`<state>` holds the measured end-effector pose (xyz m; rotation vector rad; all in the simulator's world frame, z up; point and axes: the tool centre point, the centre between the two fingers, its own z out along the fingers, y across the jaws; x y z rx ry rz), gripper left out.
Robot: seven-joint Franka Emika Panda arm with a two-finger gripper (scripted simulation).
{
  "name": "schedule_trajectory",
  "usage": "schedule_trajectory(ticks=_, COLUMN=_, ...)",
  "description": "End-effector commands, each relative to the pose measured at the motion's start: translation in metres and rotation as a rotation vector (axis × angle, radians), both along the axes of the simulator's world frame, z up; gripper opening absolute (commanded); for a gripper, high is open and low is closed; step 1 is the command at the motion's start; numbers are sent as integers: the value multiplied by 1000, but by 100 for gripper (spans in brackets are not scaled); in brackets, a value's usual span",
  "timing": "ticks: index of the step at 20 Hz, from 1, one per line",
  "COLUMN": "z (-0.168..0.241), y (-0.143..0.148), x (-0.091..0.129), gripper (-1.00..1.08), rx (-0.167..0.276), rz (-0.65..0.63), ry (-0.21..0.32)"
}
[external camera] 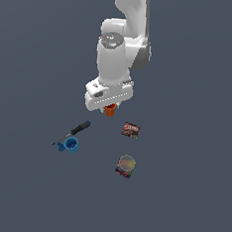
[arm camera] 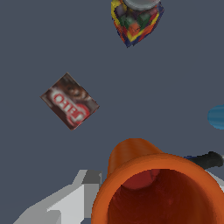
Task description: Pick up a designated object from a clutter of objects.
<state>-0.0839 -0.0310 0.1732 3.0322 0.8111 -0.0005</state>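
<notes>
Orange cup [arm camera: 157,192] betw. fingers [arm camera: 65,203]

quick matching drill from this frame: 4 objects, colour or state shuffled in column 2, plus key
1. orange cup
2. blue cup
3. screwdriver
4. flat packet

A. dark red, lying flat, apart from the rest
B. black handle, next to the blue cup
C. directly under the gripper
D. beside the screwdriver's tip end

Pairs: 1-C, 2-D, 3-B, 4-A
</notes>
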Motion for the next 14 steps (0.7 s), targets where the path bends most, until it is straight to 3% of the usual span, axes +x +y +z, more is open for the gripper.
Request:
schedule_trajectory(ticks=1, z=23, y=10, x=1, gripper=-100, rx=-1, rz=0, ry=0)
schedule_trajectory(ticks=14, z=138, y=61, x=10, gripper=-100, rx=0, rz=1, ry=0)
